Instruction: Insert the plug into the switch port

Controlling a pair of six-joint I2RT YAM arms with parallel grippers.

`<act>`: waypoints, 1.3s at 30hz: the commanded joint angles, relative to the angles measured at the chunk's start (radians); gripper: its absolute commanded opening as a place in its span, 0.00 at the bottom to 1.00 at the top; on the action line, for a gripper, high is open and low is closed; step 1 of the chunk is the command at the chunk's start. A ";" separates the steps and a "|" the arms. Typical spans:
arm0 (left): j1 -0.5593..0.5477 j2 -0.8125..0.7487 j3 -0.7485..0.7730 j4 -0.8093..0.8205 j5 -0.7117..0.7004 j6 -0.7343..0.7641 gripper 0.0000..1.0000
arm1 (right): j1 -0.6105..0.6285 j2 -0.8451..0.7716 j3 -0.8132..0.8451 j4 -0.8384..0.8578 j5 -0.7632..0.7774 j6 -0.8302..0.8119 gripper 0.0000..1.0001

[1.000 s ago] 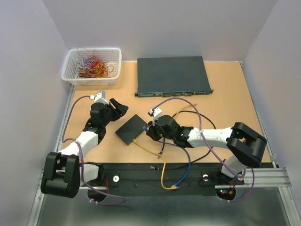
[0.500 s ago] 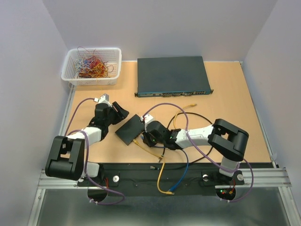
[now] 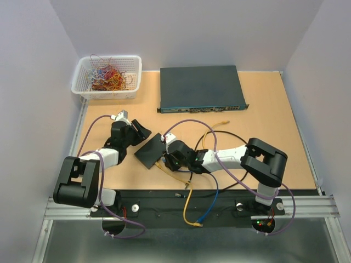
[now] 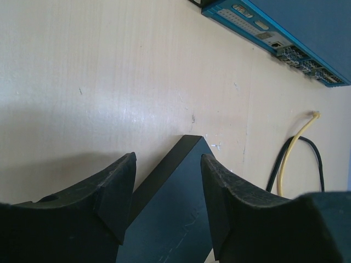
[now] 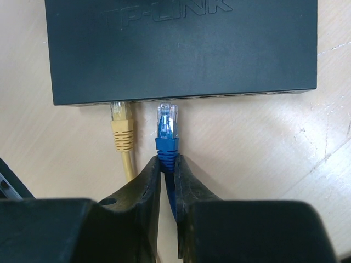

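The right claw pinches the blue plug by its boot, tip at the switch port straight ahead, a yellow plug just left. The left claw, spread wide, hovers beside the black switch box.

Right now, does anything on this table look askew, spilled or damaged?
The small flat black box lies diagonally, skewed against the squarely set grey-blue rack switch. Nothing looks spilled or damaged.

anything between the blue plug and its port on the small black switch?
Nothing visible. In the right wrist view, the blue plug, pinched in the right gripper, has its tip right at the small black switch's port edge. The yellow plug sits in the neighbouring port, beside the path and not across it.
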 commanded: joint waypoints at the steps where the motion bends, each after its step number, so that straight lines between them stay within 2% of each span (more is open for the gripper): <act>1: 0.005 0.001 -0.013 0.053 0.015 0.000 0.60 | 0.012 0.026 0.047 -0.016 -0.019 0.011 0.01; 20: 0.005 0.006 -0.053 0.061 0.035 -0.025 0.58 | 0.012 0.090 0.142 -0.085 -0.012 0.017 0.00; 39: -0.039 0.046 -0.117 0.074 0.087 -0.114 0.56 | 0.012 0.159 0.268 -0.165 0.129 0.031 0.00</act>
